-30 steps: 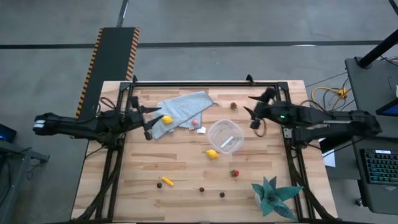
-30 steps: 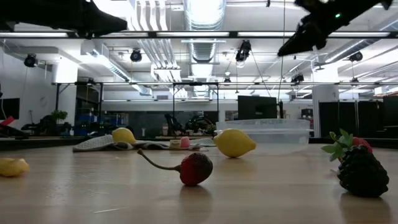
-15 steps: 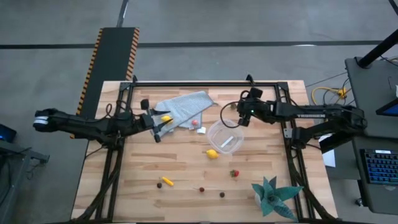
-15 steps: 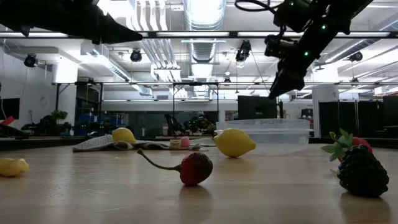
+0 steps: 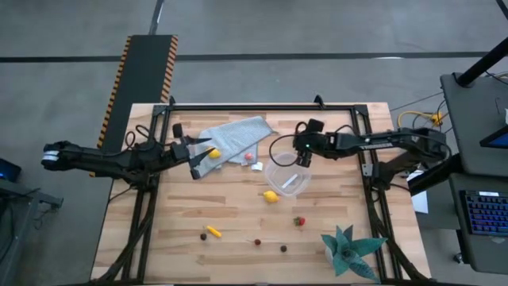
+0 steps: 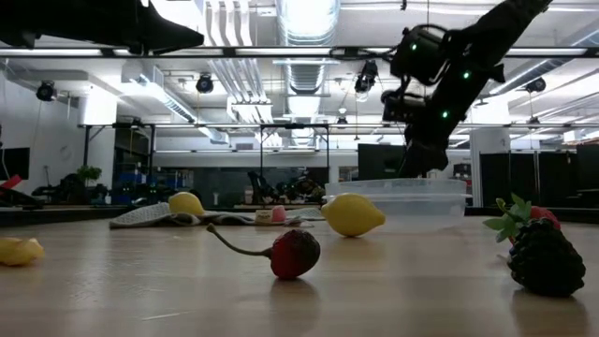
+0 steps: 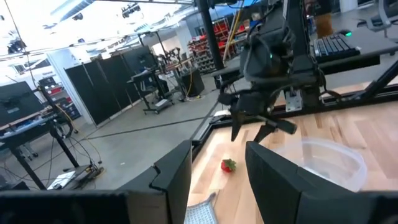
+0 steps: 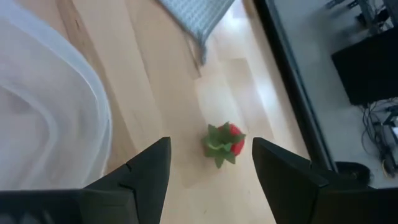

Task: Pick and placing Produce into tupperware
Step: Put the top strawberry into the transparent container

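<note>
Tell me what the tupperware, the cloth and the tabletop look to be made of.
Tupperware: clear, slightly glossy plastic, likely; the wood shows through its walls.
Cloth: soft woven fabric, grey-blue and matte, lying in folds; a fine weave shows in the right wrist view.
Tabletop: light wooden planks with visible grain and seams, smooth finish.

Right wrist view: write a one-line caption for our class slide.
Right tool, fingers open, hovers above a strawberry on the wooden table, beside the clear tupperware.
</note>
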